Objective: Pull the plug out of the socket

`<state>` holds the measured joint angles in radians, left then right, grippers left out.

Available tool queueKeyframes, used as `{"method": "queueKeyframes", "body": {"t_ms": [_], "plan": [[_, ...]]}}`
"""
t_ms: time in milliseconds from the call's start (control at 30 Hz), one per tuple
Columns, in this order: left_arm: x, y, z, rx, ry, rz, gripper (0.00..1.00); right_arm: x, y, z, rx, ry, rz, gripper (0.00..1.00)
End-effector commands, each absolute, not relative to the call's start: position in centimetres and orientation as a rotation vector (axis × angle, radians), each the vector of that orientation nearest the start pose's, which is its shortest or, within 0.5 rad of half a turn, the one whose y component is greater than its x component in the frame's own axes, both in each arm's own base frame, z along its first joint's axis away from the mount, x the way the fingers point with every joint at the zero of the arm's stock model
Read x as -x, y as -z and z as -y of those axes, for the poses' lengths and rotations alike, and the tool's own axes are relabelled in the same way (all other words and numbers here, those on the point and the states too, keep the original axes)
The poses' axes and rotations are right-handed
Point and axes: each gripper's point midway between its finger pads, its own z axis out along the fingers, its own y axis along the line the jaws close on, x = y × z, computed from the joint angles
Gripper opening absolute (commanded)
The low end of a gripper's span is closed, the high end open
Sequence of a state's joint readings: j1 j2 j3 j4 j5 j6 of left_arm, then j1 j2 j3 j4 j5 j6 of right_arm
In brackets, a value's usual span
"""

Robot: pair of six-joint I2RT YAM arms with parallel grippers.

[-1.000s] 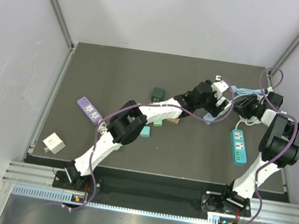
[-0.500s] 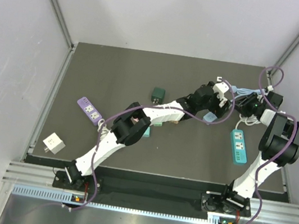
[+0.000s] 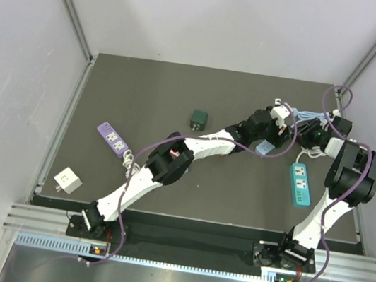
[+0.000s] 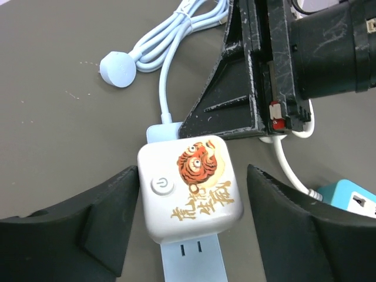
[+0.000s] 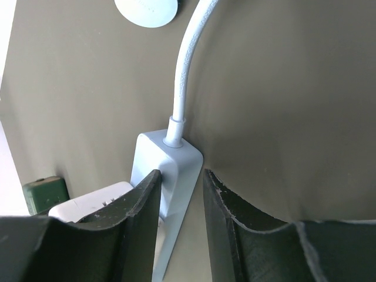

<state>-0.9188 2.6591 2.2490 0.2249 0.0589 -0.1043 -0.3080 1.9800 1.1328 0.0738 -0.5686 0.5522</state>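
Caught at the gripping step, with the pull not yet begun. Found toward the far right of the table (image 3: 146, 91): a white plug (image 4: 189, 189), tiger print and power button on top, seated on the pale blue socket (image 4: 194, 261) with no gap showing between them.

Spread wide, the left gripper (image 4: 192, 202): a finger on each side of the plug, the left one just beside its edge, the right one clearly apart, nothing held. Part open, by the look of it, the right gripper (image 5: 181, 176): one finger against the socket's far end, just where the cord (image 5: 188, 64) enters, the other clear of it.

Next, judging from this: close the left fingers squarely on the plug's side faces, then lift straight up off the socket face, without twisting. First make the right grip firm so as not to drag the socket along. Mind the little room between the two grippers, very near each other in the left wrist view. Expect a stiff start and a sudden release.

Lying elsewhere, well apart from the work: a teal strip (image 3: 300, 184) at the right, a green adapter (image 3: 199, 120) mid-table, a purple strip (image 3: 113, 138) and a white cube (image 3: 67, 180) at the left.
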Motion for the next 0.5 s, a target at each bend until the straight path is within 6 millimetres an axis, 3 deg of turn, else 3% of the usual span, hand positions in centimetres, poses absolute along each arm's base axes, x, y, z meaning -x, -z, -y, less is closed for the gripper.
{"method": "queueKeyframes", "body": {"t_ms": [0, 233, 467], "plan": [[-43.7, -14.0, 61.0, -0.731, 0.848, -1.57, 0.72, -47.9, -4.2, 2.5, -0.665, -0.775, -2.215, 0.34], [-43.3, -13.8, 61.5, -0.746, 0.884, -1.571, 0.52, -47.0, -3.4, 1.7, -0.669, -0.737, -2.277, 0.33], [-43.1, -12.1, 61.4, -0.771, 0.874, -1.605, 0.62, -46.3, -2.6, 1.7, -0.689, -0.714, -2.321, 0.31]]}}
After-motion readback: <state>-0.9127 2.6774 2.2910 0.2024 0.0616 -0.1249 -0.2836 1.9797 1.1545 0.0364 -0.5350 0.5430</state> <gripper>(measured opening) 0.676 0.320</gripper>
